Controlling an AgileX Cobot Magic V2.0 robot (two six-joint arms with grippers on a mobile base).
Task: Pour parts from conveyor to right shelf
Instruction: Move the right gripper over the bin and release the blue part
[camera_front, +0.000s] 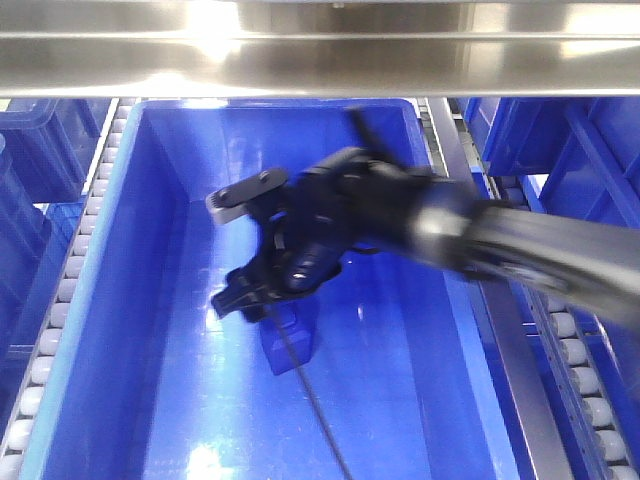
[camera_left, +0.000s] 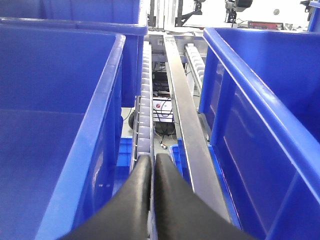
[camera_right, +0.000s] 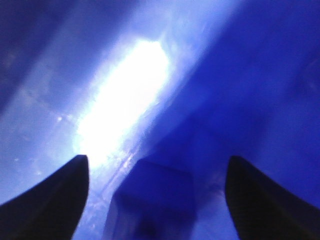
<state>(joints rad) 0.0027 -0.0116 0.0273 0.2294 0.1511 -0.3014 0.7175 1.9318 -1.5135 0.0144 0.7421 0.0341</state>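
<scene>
Front view: right end effector (camera_front: 232, 250) spread wide, holding nothing, above small blue part (camera_front: 290, 340) inside blue bin (camera_front: 160, 300); left wrist view: left end effector (camera_left: 152, 172) closed, holding nothing.

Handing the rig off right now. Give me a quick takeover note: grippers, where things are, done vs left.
Right gripper: open, reaching down into the big blue bin on the roller conveyor, jaws spread above a small blue part on the bin floor; not gripped yet.
Left gripper: shut, holding nothing, parked over the roller track between two blue bins.
Done: approach to the small part.
Left: close on it, lift it out, pour it at the right shelf. One part visible from these views.
</scene>
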